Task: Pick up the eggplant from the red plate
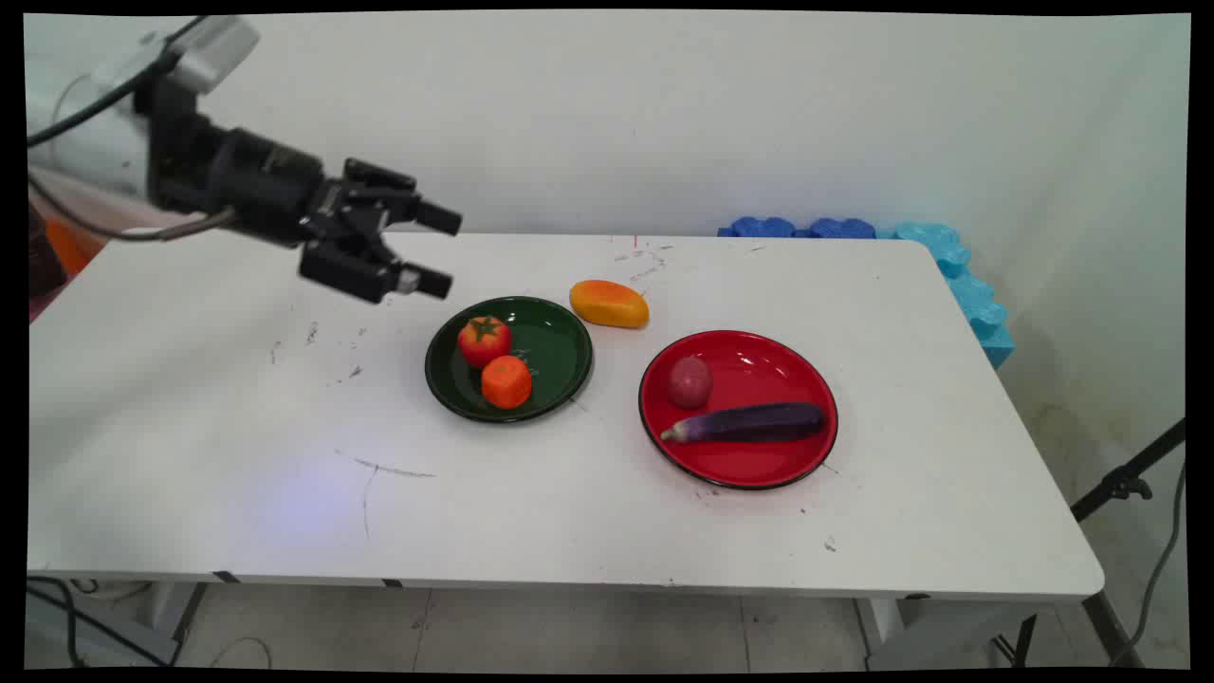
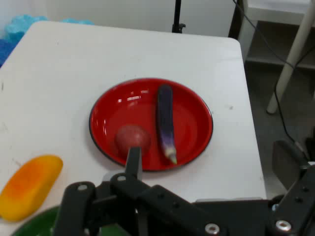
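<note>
My gripper [image 1: 448, 252] hangs open and empty above the table, up and to the left of a dark green plate [image 1: 561, 365], and points right. That plate holds a red tomato [image 1: 485, 340] and an orange fruit [image 1: 505, 381]. An orange-yellow mango [image 1: 609, 304] lies on the table just behind the plate. Further right, a red plate [image 1: 759, 365] holds a dull red round vegetable [image 1: 689, 381] and a purple eggplant [image 1: 744, 423]. The hand view looks past one finger [image 2: 133, 160] at the red plate [image 2: 192, 118], the eggplant [image 2: 165, 120], the round vegetable [image 2: 132, 137] and the mango [image 2: 30, 187].
Blue foam pieces [image 1: 948, 270] line the table's far right corner and right edge. A black stand leg [image 1: 1124, 484] rises from the floor beyond the right edge. The white table [image 1: 237, 427] shows scuff marks on its left half.
</note>
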Tool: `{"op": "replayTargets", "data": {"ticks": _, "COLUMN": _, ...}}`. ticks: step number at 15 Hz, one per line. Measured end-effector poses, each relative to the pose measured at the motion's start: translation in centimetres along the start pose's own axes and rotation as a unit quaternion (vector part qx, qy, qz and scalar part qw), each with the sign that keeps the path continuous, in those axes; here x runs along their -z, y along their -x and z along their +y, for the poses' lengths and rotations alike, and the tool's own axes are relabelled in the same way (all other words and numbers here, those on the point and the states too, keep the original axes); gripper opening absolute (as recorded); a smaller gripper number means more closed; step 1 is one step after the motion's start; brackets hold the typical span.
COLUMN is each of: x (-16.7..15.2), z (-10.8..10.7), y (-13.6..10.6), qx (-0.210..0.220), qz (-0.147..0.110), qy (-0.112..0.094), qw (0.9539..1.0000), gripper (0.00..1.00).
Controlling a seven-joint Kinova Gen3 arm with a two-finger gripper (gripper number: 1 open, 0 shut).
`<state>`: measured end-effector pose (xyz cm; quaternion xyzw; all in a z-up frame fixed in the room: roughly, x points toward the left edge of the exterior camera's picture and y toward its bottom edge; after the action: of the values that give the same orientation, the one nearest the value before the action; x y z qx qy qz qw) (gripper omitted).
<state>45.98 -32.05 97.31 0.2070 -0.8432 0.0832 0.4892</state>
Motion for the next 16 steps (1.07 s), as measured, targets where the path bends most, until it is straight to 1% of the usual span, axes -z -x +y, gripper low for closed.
{"op": "replayTargets", "data": {"ticks": 2, "x": -1.3, "z": -0.3, "y": -1.4, "qx": 0.0, "qz": 0.001, "qy": -0.002, "qw": 1.0, "gripper": 1.0}}
{"op": "replayTargets", "data": {"ticks": 4, "x": -3.3, "z": -0.6, "y": -3.3, "qx": -0.006, "qz": -0.004, "qy": -0.003, "qw": 1.0, "gripper": 1.0}}
{"op": "replayTargets", "data": {"ticks": 6, "x": -5.8, "z": -1.1, "y": -5.2, "qx": -0.011, "qz": -0.011, "qy": -0.004, "qw": 0.9999, "gripper": 1.0}}
{"op": "replayTargets", "data": {"ticks": 9, "x": -9.8, "z": -1.8, "y": -7.4, "qx": -0.013, "qz": -0.024, "qy": -0.005, "qw": 0.9996, "gripper": 1.0}}
{"op": "replayTargets", "data": {"ticks": 12, "x": -14.3, "z": -2.2, "y": -8.7, "qx": -0.022, "qz": -0.045, "qy": 0.002, "qw": 0.9987, "gripper": 1.0}}
{"op": "replayTargets", "data": {"ticks": 16, "x": -20.7, "z": -2.4, "y": -9.3, "qx": -0.021, "qz": -0.07, "qy": 0.015, "qw": 0.9972, "gripper": 1.0}}
